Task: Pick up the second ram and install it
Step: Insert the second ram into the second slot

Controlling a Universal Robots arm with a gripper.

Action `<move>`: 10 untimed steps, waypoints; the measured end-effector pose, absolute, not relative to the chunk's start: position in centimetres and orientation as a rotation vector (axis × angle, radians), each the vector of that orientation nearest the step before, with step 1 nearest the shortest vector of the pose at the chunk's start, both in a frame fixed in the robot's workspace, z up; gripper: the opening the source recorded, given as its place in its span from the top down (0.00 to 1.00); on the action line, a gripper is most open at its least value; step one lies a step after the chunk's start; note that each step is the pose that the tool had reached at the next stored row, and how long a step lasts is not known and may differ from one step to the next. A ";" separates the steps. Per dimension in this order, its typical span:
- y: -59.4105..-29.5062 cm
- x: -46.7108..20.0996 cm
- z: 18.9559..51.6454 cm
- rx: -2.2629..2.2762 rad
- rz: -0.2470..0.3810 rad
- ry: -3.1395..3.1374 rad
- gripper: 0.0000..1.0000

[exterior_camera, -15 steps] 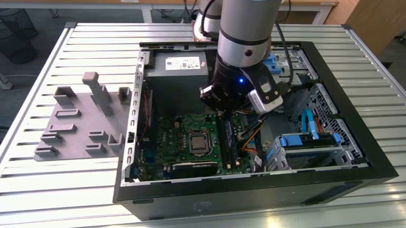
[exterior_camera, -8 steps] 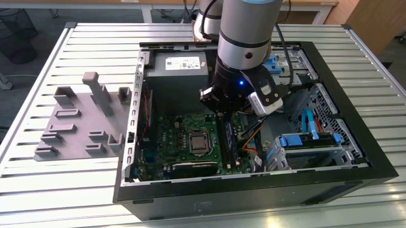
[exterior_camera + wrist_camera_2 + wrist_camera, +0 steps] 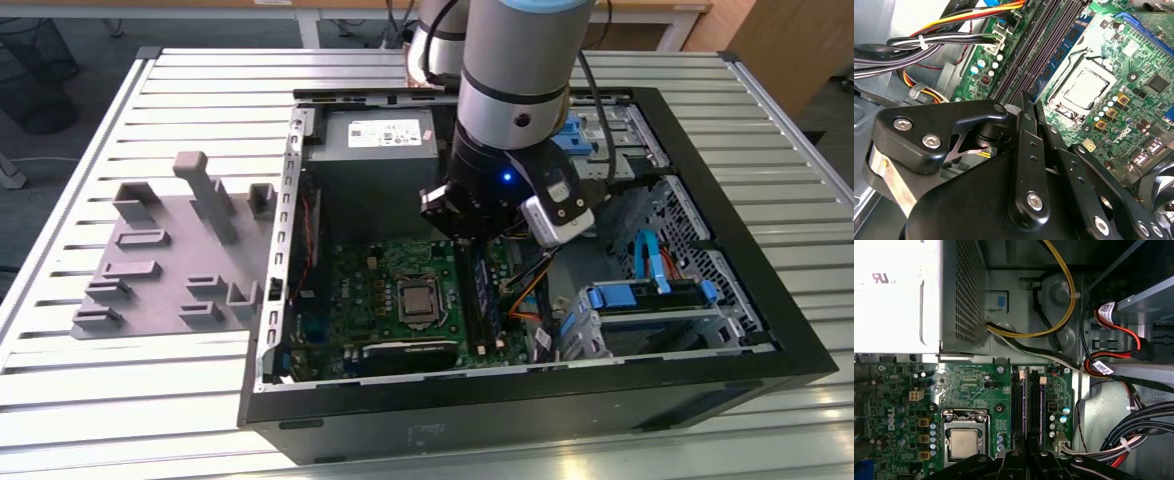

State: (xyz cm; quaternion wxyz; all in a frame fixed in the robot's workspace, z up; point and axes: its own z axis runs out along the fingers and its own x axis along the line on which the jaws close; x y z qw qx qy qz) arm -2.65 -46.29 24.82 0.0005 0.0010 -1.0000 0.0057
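The black two-finger gripper [image 3: 1026,107] is lowered inside the open black computer case [image 3: 534,410], its fingers drawn close together over the long black memory slots [image 3: 1026,410] of the green motherboard [image 3: 387,285]. Between them stands a thin dark strip, apparently the second ram [image 3: 483,300], upright along the slots right of the silver processor socket [image 3: 965,440]. The grey plastic multi-slot fixture [image 3: 160,255] lies well apart on the slatted table [image 3: 134,380], at the exterior view's left.

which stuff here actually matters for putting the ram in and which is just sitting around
For the job: gripper, memory slots, motherboard.
Just lying about: grey fixture, power supply, cable bundle, processor socket.
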 end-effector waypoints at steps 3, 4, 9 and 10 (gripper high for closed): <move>-46.5 -2.6 24.7 0.003 0.018 -3.141 0.86; -46.5 -2.6 24.7 0.003 0.018 -3.140 0.86; -46.6 -2.6 24.2 0.003 0.018 -3.140 0.86; -46.7 -2.6 24.1 0.003 0.018 -3.140 0.86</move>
